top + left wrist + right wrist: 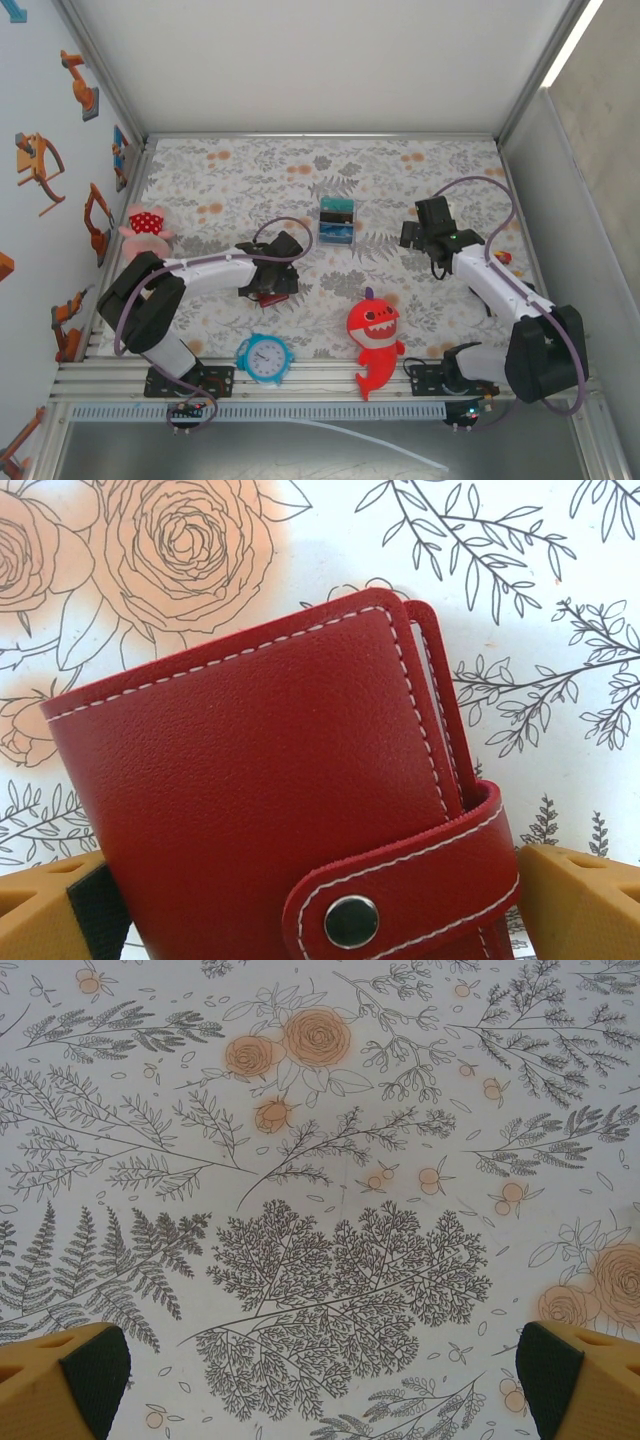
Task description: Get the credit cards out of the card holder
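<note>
Judging progress, you find credit cards on the desk beyond your left pincer, spread astride the snapped-shut card holder. Any cards left inside stay hidden. Your right pincer is spread, empty.

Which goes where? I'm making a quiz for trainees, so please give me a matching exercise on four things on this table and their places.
Things:
1. holder
2. cards
3. shark
4. clock

Places:
a. mid-table
b. under the left hand
c. near edge, by the left base
d. near edge, nearer the right base

Pairs: 1-b, 2-a, 3-d, 4-c
</note>
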